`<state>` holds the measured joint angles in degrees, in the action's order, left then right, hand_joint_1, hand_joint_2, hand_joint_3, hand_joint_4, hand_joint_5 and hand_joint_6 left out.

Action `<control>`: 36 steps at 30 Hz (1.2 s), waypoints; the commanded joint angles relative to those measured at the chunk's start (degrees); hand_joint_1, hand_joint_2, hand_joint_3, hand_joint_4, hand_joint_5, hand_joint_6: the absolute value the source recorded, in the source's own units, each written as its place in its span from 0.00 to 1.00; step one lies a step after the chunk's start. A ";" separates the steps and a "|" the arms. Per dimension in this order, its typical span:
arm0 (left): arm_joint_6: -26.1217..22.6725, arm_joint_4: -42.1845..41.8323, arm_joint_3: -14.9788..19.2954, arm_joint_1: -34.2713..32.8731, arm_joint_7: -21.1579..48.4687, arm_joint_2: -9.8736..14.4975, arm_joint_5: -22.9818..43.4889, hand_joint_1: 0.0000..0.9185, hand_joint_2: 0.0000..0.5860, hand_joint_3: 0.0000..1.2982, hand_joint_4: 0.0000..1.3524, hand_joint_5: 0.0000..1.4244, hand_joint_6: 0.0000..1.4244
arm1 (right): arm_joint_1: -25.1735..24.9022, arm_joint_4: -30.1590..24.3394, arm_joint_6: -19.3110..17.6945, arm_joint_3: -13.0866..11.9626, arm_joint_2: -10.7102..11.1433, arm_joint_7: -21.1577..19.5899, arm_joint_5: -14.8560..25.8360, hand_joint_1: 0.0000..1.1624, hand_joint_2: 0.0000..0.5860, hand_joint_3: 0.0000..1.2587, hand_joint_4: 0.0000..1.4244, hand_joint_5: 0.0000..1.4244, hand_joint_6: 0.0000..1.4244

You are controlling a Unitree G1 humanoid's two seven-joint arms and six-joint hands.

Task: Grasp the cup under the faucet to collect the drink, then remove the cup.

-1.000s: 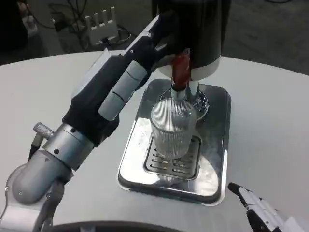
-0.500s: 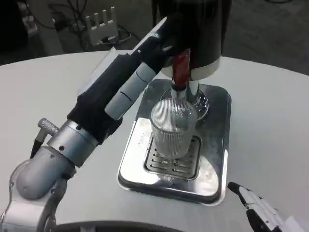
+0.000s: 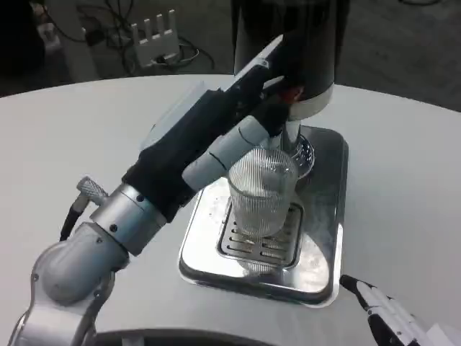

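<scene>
The white worktop (image 3: 403,166) carries a steel drip tray (image 3: 324,238), and open surface lies on both sides of it. At the tray's back stands the black dispenser (image 3: 302,43). The left hand (image 3: 245,122) reaches across the tray to the red faucet lever (image 3: 292,94); whether its fingers grip the lever I cannot tell. The ribbed clear cup (image 3: 261,193) stands upright on the tray's grate, under the faucet, just beside this hand. The right hand (image 3: 389,321) is near the worktop's front edge, holding nothing.

The cup (image 3: 261,191) is clear ribbed glass or plastic. Beneath it, the drip tray (image 3: 320,249) is polished, mirror-bright metal with a slotted grate. The desk (image 3: 403,180) is matt white.
</scene>
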<state>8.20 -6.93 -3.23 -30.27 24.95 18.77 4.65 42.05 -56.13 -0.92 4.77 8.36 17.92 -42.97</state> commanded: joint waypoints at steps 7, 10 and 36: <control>3.72 -1.85 -2.62 3.29 0.05 1.81 -6.89 0.00 0.14 0.03 0.02 0.09 0.08 | 0.81 0.33 -0.30 0.21 -0.08 -0.96 0.37 0.39 0.79 0.03 0.00 0.00 0.00; 4.17 -1.50 -2.30 3.72 -0.74 1.88 -7.45 0.00 0.14 0.03 0.02 0.09 0.08 | 0.49 0.64 -0.41 0.21 -0.35 -1.78 0.79 0.39 0.79 0.03 0.00 0.00 0.00; 5.34 -0.76 -0.53 4.27 -2.82 2.75 -9.34 0.00 0.14 0.03 0.01 0.08 0.07 | -19.60 31.23 -10.35 4.75 -11.73 -29.74 13.51 0.68 0.32 0.05 0.07 0.07 0.13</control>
<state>13.20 -8.74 -3.35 -26.78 21.71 20.39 -3.07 24.20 -26.60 -9.88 8.58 -2.84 -10.32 -29.83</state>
